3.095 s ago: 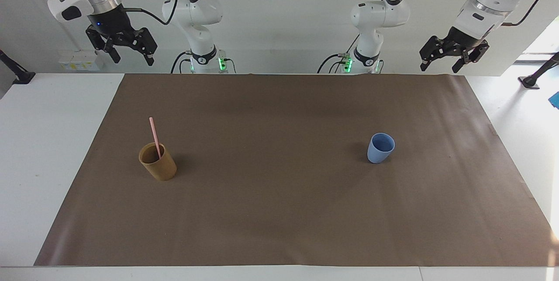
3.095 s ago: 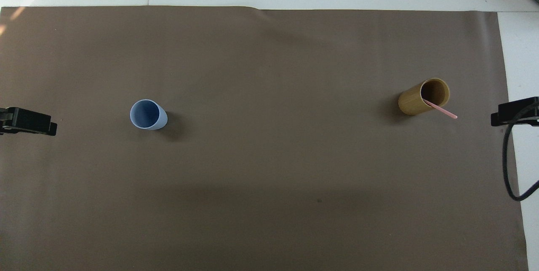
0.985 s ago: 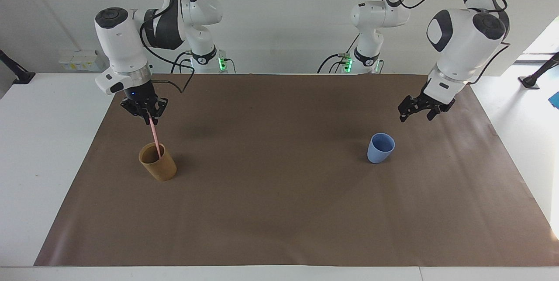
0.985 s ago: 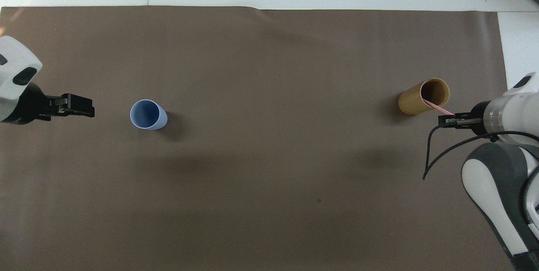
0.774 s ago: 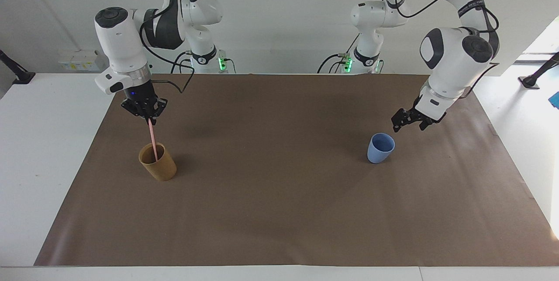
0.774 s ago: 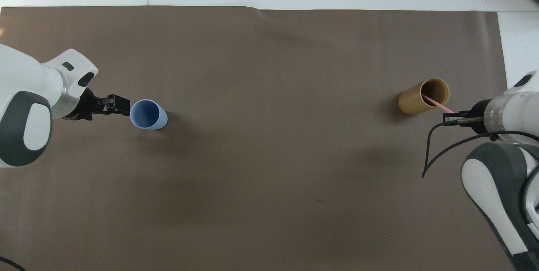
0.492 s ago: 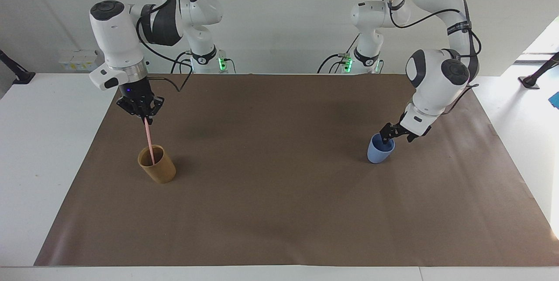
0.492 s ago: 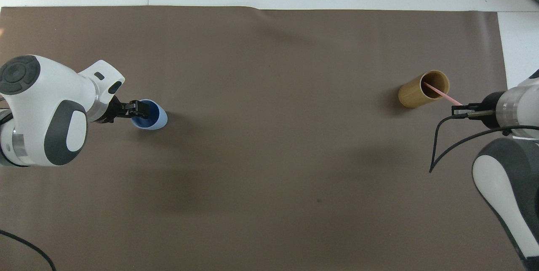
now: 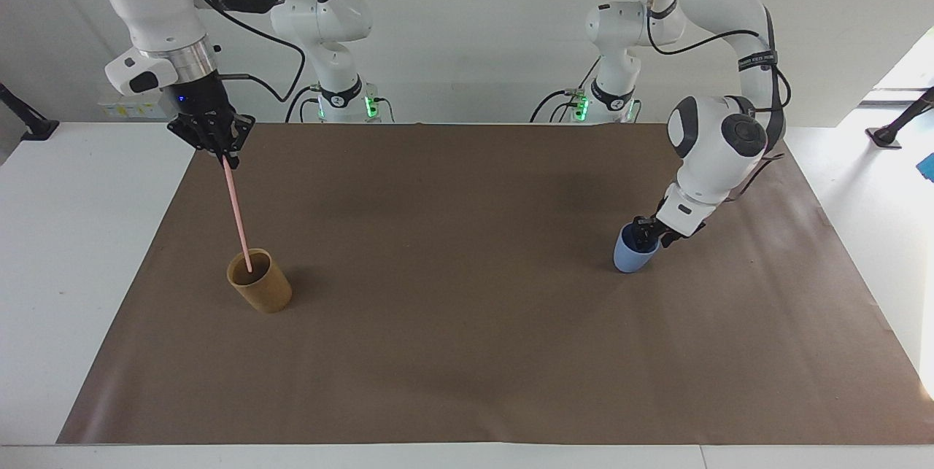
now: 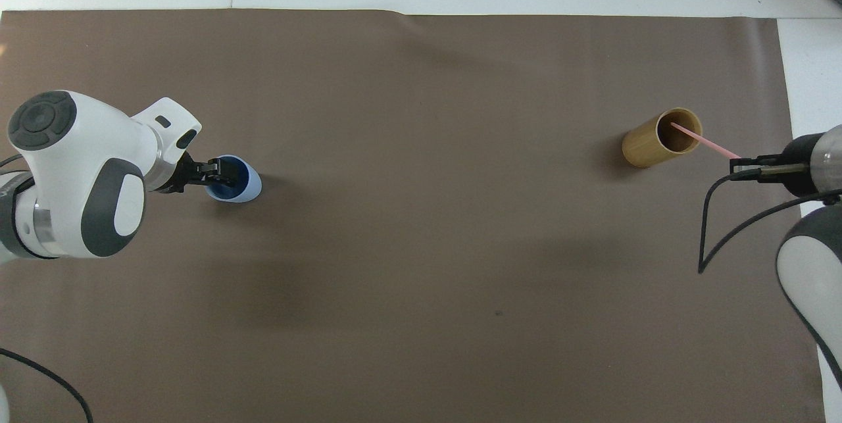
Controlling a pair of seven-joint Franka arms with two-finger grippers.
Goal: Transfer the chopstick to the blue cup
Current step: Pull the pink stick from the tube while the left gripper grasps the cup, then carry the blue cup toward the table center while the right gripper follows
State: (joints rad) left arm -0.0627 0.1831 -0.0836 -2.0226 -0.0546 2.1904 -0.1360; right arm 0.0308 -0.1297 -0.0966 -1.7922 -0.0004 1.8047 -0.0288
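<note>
The right gripper (image 9: 225, 156) is up in the air over the right arm's end of the brown paper mat (image 9: 467, 352), its fingertips pinched on the top end of the thin, straight pale-pink chopstick (image 9: 237, 210). The stick hangs slanting below that pincer, and its lower end sits just inside the mouth of the tan-brown cylindrical cup (image 9: 260, 281) standing under it; I cannot tell whether the tip touches the cup's floor.

At the left arm's end of the mat, the left gripper (image 9: 642, 233) is down at the rim of the small light-blue tapered plastic cup (image 9: 630, 256), which stands upright right under it. One finger looks to be inside the mouth and one outside, closing on the cup's wall, though from here I cannot be sure the grip is firm. The two cups stand well apart.
</note>
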